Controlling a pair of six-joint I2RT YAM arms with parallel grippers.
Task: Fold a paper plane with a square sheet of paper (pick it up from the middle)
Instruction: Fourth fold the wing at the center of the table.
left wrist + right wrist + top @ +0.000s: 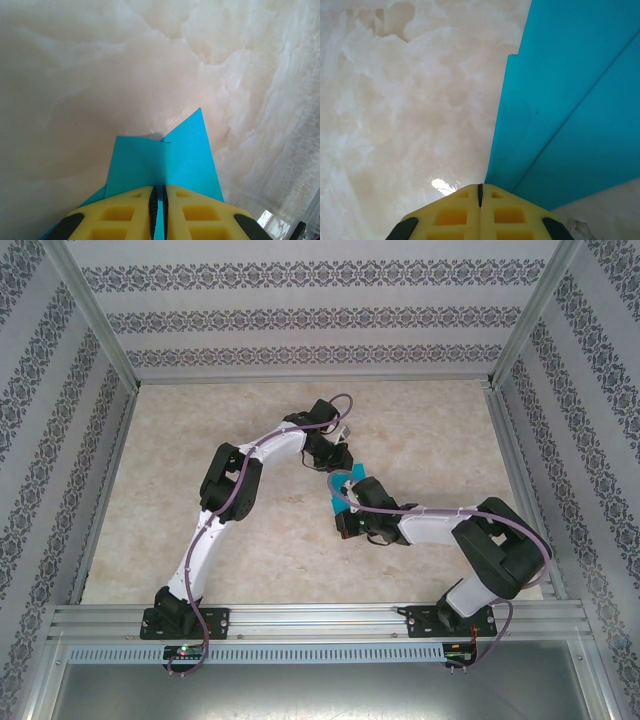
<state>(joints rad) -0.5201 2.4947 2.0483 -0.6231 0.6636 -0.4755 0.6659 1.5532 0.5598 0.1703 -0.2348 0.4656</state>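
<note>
As the left hand (159, 190) is slightly open over teal paper (172, 155), the closed right hand (480, 189) adjoins it.

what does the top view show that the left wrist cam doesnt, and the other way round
Top view: the left arm and right arm bent inward, meeting over the paper, and the patterned walls. Left wrist view: the left hand with its yellow fingers slightly apart over the paper, plus its layered flaps and one pointed corner. Both: the teal paper and the pale marbled table.

paper sheet (150, 165): teal-blue; left hand (159, 195): yellow; table (430, 440): cream marble
</note>
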